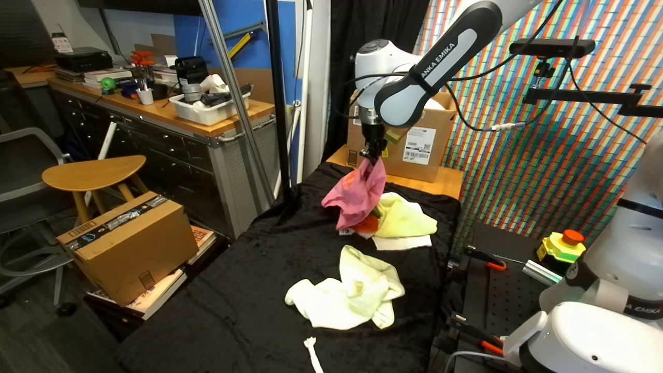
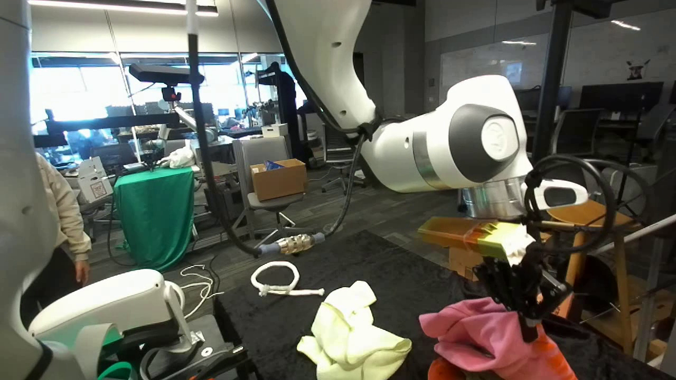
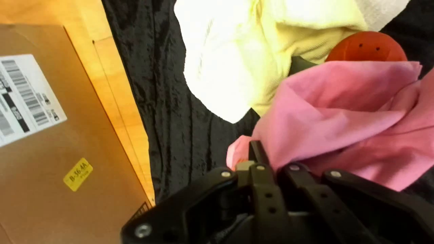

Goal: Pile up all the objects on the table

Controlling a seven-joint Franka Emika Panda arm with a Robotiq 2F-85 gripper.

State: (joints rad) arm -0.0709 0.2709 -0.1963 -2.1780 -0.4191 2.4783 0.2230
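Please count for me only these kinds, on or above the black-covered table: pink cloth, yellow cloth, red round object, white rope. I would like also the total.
Pink cloth: 1, held by the end effector
Yellow: 2, pale yellow cloth and bright yellow cloth
Red round object: 1
White rope: 1
Total: 5

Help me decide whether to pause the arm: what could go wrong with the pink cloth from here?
The pink cloth hangs from a gathered spot pinched in the fingers, so it might slip or land lopsided.

Its loose folds hide part of the round red item in the wrist view; lowering it could nudge that item away.

The cardboard box appears near the fingers, so a swing that way might bump it.
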